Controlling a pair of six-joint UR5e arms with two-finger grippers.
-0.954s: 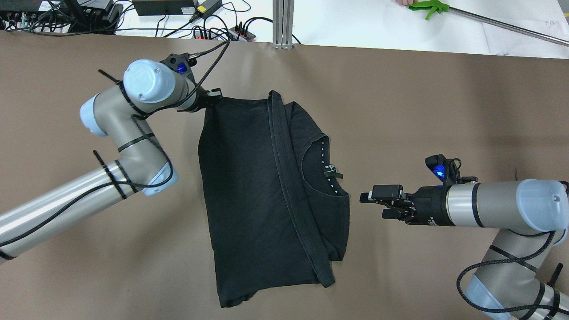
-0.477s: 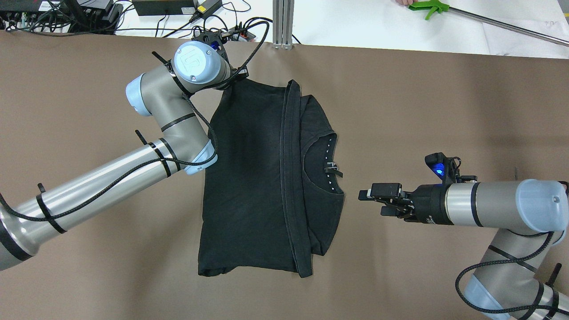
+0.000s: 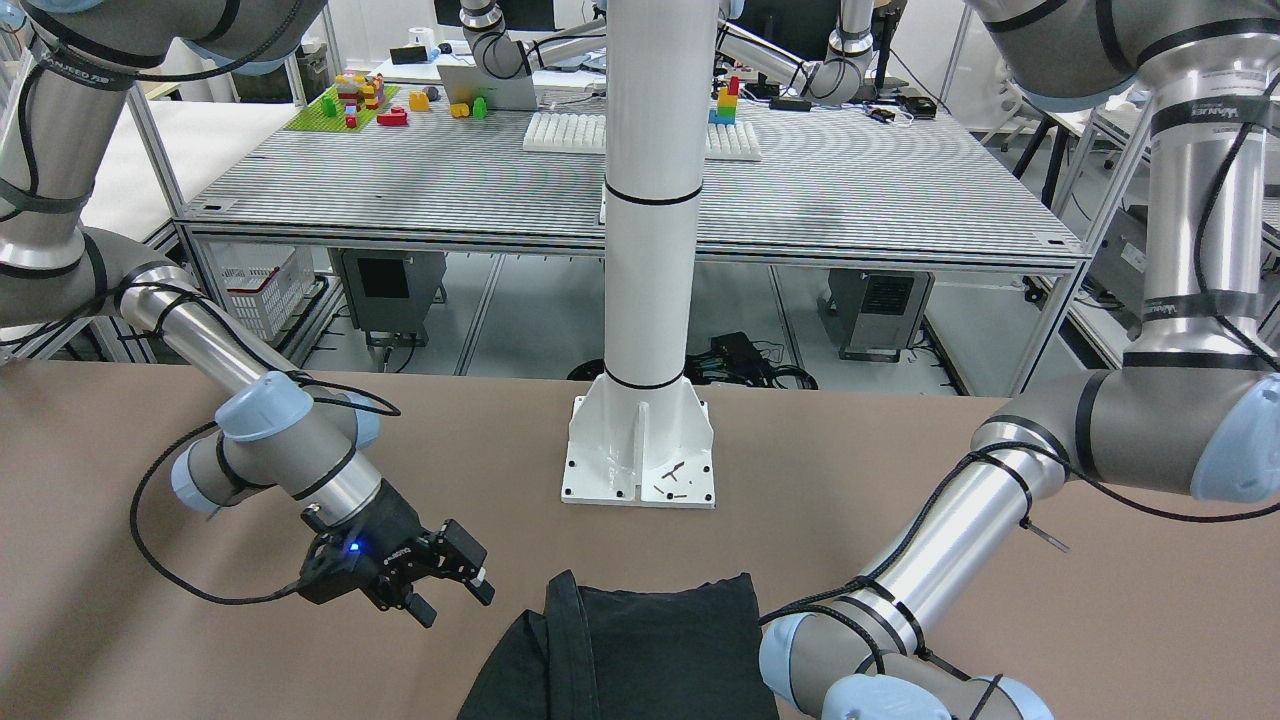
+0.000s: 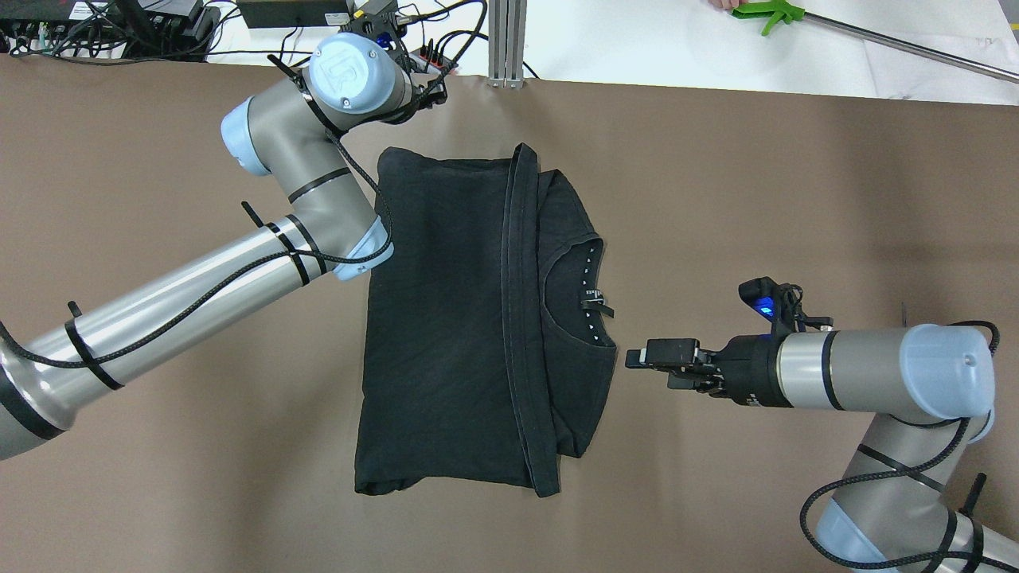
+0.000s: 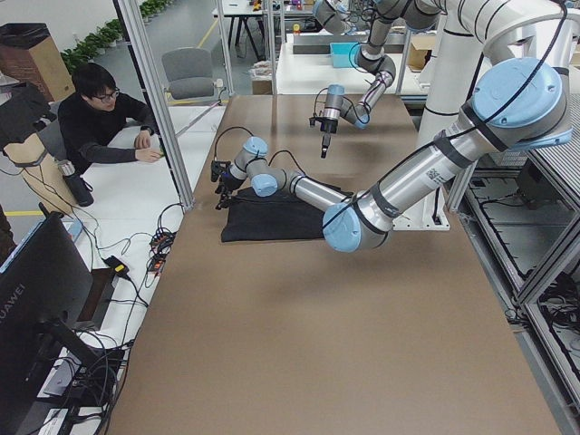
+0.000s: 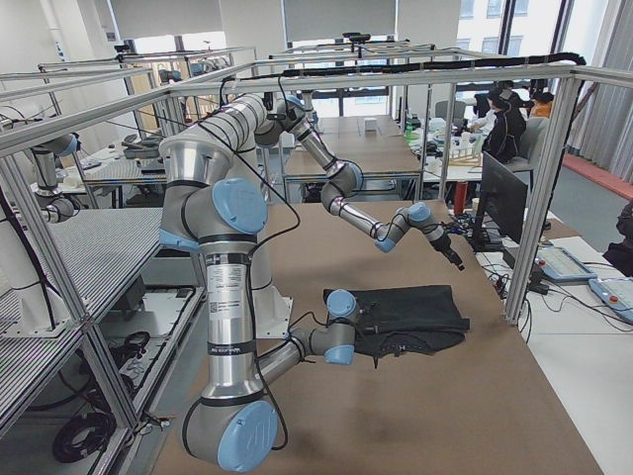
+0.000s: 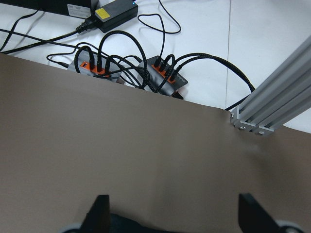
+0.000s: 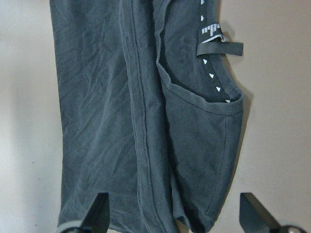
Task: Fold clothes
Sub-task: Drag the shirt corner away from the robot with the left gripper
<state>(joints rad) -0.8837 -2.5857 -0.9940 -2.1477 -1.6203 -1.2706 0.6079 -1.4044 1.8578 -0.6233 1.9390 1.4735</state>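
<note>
Clothes point(image 4: 446, 318), one black garment, lie folded flat on the brown counter point(image 4: 796, 199). Two tools hover with jaws spread and empty: the right tool point(image 4: 645, 362) just beside its collar point(image 4: 593, 302), the left tool point(image 7: 175, 213) beyond its far edge, mostly hidden overhead by the wrist point(image 4: 350, 76).

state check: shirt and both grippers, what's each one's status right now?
black garment: folded over once, lying flat on the table, held by neither gripper.
left gripper: open, empty, by the garment's far corner.
right gripper: open, empty, just off the garment's collar side, not touching it.
</note>
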